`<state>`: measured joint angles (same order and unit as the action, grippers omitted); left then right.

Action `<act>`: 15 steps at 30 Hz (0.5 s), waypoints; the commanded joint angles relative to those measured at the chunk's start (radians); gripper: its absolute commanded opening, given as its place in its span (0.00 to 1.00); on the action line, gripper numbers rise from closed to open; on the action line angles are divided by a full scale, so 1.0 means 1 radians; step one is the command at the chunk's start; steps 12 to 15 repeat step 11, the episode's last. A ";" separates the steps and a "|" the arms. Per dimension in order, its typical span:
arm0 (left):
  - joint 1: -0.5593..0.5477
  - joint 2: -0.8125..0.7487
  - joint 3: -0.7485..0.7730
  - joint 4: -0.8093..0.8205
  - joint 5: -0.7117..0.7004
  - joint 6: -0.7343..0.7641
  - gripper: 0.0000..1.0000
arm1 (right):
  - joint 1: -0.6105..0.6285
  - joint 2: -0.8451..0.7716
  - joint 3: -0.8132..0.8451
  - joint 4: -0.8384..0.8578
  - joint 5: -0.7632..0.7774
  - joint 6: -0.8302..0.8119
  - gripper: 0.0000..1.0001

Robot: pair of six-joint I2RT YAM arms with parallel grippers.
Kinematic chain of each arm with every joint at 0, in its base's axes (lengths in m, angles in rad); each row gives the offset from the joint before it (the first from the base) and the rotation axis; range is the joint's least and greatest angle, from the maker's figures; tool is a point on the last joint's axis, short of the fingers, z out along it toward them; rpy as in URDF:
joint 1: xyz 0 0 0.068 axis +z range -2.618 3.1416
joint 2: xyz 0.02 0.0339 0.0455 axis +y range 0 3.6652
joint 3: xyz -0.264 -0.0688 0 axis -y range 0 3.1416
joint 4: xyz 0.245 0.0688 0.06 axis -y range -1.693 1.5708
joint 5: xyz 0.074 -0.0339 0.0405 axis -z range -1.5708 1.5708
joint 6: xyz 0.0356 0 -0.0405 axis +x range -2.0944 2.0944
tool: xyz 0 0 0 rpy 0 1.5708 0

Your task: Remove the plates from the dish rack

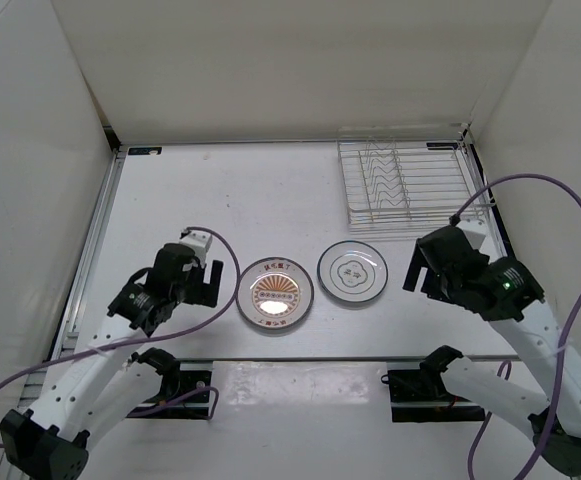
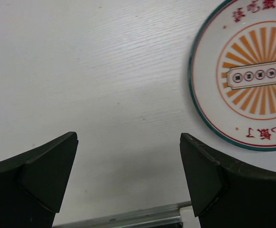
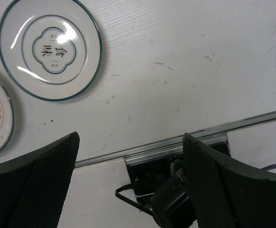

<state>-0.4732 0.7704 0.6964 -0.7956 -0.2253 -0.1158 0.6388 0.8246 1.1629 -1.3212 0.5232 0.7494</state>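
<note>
White walls are seen on three sides of a pale bench (image 1: 220, 200), on which two plates are laid flat near the middle, toward the front edge. The sunburst plate (image 1: 275, 294), rimmed in dark green with orange rays and red characters, is placed on the left. The flower-outline plate (image 1: 352, 271), white with thin dark rings and a dark flower outline at its centre, is set just beside it on the right and slightly farther back; the two rims are near each other but apart. The dish rack (image 1: 407, 183) of thin silvery wire is stood at the back right corner of the bench, well apart from both plates; no plate is held among its rods. The left claw (image 1: 206, 284) is held just left of the sunburst plate, its jaws spread wide with only bare bench seen between them. The right claw (image 1: 417, 272) is held to the right of the flower-outline plate, between that plate and the right wall, its jaws likewise spread wide and empty. A metal rail (image 1: 300, 358) is run along the front of the bench, and a purple cable (image 1: 570, 200) is looped above the right arm.
</note>
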 commanded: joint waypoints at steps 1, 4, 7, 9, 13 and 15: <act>0.001 -0.068 -0.096 0.154 0.196 0.036 1.00 | 0.002 0.044 -0.005 -0.011 0.067 -0.007 0.90; -0.001 -0.118 -0.135 0.193 0.173 0.068 1.00 | 0.004 0.068 -0.008 0.034 0.043 -0.073 0.90; -0.004 -0.160 -0.155 0.213 0.115 0.076 1.00 | 0.004 0.093 -0.003 0.065 0.023 -0.097 0.90; -0.002 -0.172 -0.163 0.219 0.071 0.062 1.00 | 0.004 0.108 0.000 0.082 0.000 -0.134 0.90; -0.001 -0.200 -0.190 0.246 0.002 0.039 1.00 | 0.001 0.129 0.007 0.074 0.004 -0.133 0.90; -0.001 -0.200 -0.190 0.246 0.002 0.039 1.00 | 0.001 0.129 0.007 0.074 0.004 -0.133 0.90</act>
